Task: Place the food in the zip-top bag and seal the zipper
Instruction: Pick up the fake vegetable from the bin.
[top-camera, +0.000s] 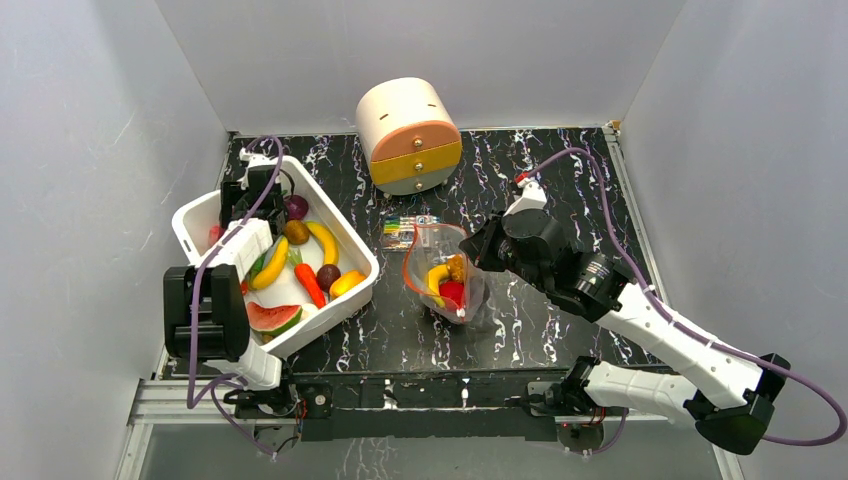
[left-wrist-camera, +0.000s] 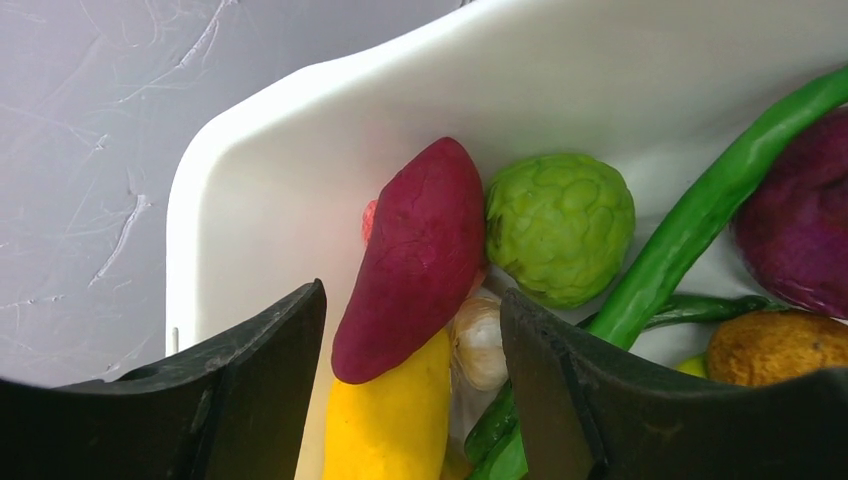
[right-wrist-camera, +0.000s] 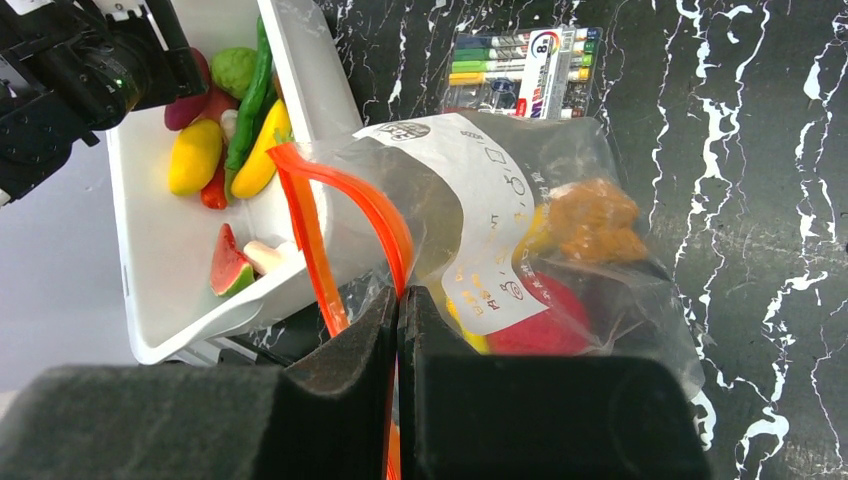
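Gaping toward bin (right-wrist-camera: 305, 70), bag (right-wrist-camera: 500, 180); right end effector (right-wrist-camera: 400, 305) clamps zipper (right-wrist-camera: 350, 190) (left end effector (left-wrist-camera: 412, 300) apart).

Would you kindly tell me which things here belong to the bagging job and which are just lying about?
Job in hand: clear crinkly plastic zip-top bag, its red-orange zipper strip, bright plastic toy food in the white rectangular plastic bin.
Lying about: round cream-and-yellow drawer box, flat pack of coloured pens.

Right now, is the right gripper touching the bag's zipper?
Touching. The right wrist view shows the right gripper shut on the zipper, the strip running between its closed fingers.
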